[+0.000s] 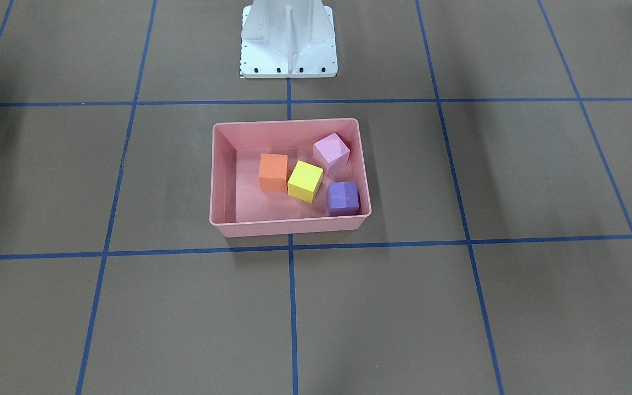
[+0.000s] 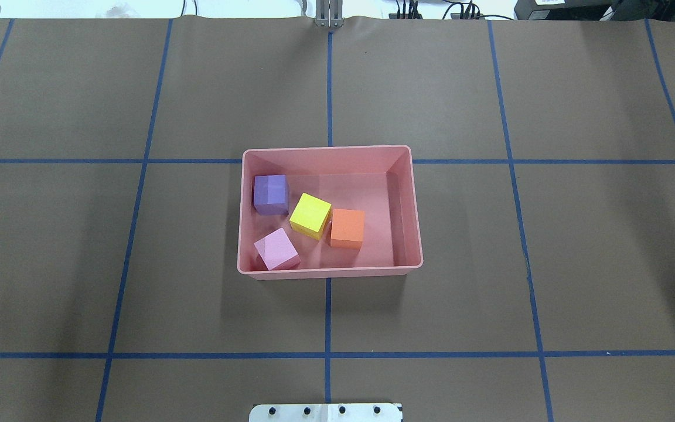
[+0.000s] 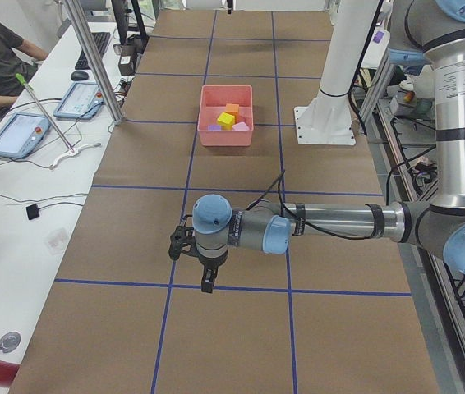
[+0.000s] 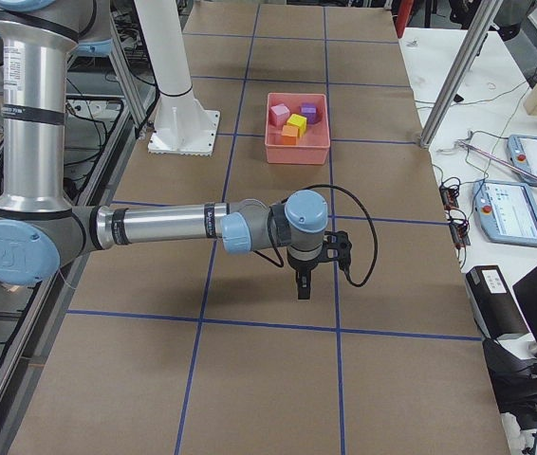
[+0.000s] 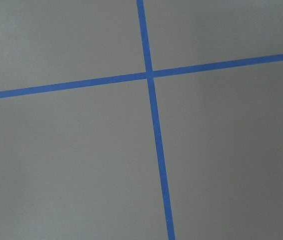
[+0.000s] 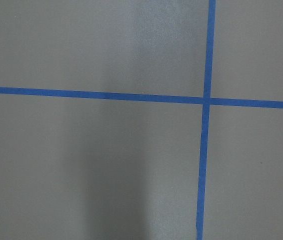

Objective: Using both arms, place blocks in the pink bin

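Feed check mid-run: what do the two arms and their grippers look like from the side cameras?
They match. The left arm and right arm are silver tubes joined by grey housings with round light-blue caps. A thin black cable loops loosely around each wrist. The left gripper and right gripper are black, compact and narrow at the tip.

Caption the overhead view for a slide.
Pink bin on blue-taped table holds all four blocks: purple, yellow, orange, pale pink.
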Tool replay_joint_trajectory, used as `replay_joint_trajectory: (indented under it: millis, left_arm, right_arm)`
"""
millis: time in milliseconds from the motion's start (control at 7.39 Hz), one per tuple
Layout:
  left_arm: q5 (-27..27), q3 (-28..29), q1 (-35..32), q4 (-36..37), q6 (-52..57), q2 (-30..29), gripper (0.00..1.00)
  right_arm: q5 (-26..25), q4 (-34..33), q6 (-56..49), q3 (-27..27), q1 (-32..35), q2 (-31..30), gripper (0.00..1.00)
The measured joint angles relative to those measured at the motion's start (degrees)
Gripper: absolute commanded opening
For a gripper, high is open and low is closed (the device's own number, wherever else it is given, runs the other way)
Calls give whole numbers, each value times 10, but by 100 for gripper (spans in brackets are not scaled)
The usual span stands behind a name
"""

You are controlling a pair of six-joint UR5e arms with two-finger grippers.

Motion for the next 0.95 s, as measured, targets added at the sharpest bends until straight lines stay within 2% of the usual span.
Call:
replay_joint_trajectory:
  millis: [406,947]
  left_arm:
    - [-3,-1,1,9,-55,1,99]
    - [-10,-8,1,20,-67,2,100]
  right_arm:
    - [-1,0,-1,-1,0,-1,100]
    - [0,0,0,-1,-3,0,100]
